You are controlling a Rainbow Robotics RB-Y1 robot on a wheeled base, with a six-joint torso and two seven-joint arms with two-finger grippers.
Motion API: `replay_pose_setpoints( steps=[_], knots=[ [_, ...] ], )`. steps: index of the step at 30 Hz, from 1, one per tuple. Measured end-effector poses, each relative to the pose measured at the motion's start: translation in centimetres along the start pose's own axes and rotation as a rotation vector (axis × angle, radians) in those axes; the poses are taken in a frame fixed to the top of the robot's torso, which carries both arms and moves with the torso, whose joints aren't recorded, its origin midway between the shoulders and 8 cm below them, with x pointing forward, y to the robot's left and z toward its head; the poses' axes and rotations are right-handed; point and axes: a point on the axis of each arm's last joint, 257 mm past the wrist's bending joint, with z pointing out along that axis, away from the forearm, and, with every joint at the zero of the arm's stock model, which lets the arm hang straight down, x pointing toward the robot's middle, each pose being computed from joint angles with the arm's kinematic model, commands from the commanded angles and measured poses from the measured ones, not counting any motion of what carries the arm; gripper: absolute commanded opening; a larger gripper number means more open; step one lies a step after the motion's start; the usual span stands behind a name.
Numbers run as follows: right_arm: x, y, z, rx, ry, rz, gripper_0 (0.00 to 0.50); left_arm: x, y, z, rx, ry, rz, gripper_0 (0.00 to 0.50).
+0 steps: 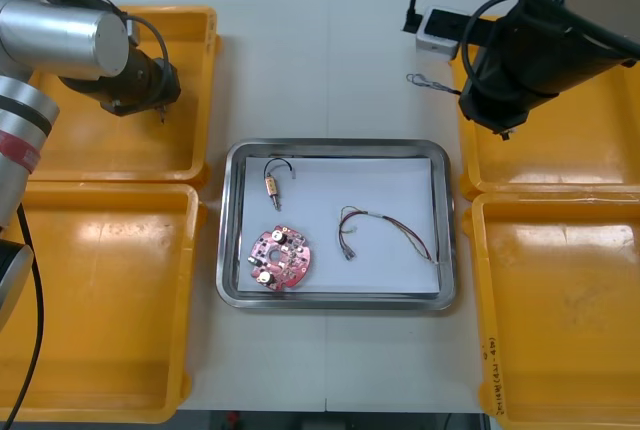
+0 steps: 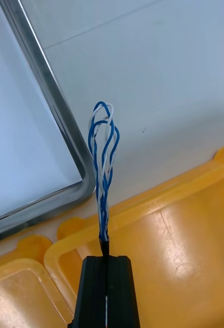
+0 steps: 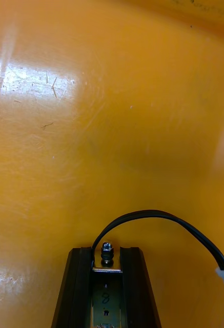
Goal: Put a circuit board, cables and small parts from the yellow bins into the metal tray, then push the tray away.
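My right gripper [image 2: 106, 261] is shut on a twisted blue and white cable [image 2: 103, 154], whose looped end sticks out past the fingertips. It hangs over the rim of the far right yellow bin [image 2: 183, 225], near the metal tray's corner [image 2: 73, 154]. In the front view the right gripper [image 1: 503, 130] is at that bin's inner edge. My left gripper [image 3: 106, 253] is shut on a small metal part [image 3: 107, 251] with a black cable [image 3: 158, 218], above the floor of the far left yellow bin [image 1: 190, 90]. The tray [image 1: 336, 300] holds a red circuit board [image 1: 280, 258], a red and yellow cable [image 1: 385, 230] and a small metal part [image 1: 272, 184].
Two near yellow bins [image 1: 100, 300] [image 1: 560, 310] flank the tray. The thin wire [image 1: 428, 81] by the far right bin is the cable in my right gripper, and the small white and black box [image 1: 440, 32] beyond it is the camera on my right arm.
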Motion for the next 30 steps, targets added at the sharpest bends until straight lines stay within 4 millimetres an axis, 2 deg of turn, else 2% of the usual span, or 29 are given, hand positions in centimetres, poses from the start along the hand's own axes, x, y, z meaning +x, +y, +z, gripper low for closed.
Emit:
replay_pose_setpoints(
  steps=[8, 13, 23, 26, 30],
  knots=[
    [-3.2, 3.2, 1.7, -0.042, 0.020, -0.108, 0.000, -0.4, 0.5, -0.5, 0.008, 0.006, -0.036, 0.000],
    [-3.6, 5.0, 3.1, -0.069, 0.055, -0.149, 0.000, 0.1, 1.2, -1.5, 0.003, 0.053, -0.068, 0.000],
    [-4.3, 8.4, 5.6, -0.078, 0.117, -0.269, 0.000, 0.0, -0.1, -5.5, 0.010, 0.094, -0.036, 0.002],
    [-4.7, 8.9, 6.4, -0.089, 0.112, -0.292, 0.000, 0.2, -0.3, -6.4, 0.007, 0.105, -0.021, 0.000],
    [-5.0, 8.7, 7.4, -0.098, 0.099, -0.406, 0.000, 0.6, -0.7, -7.5, 0.001, 0.121, 0.002, 0.002]
  ],
)
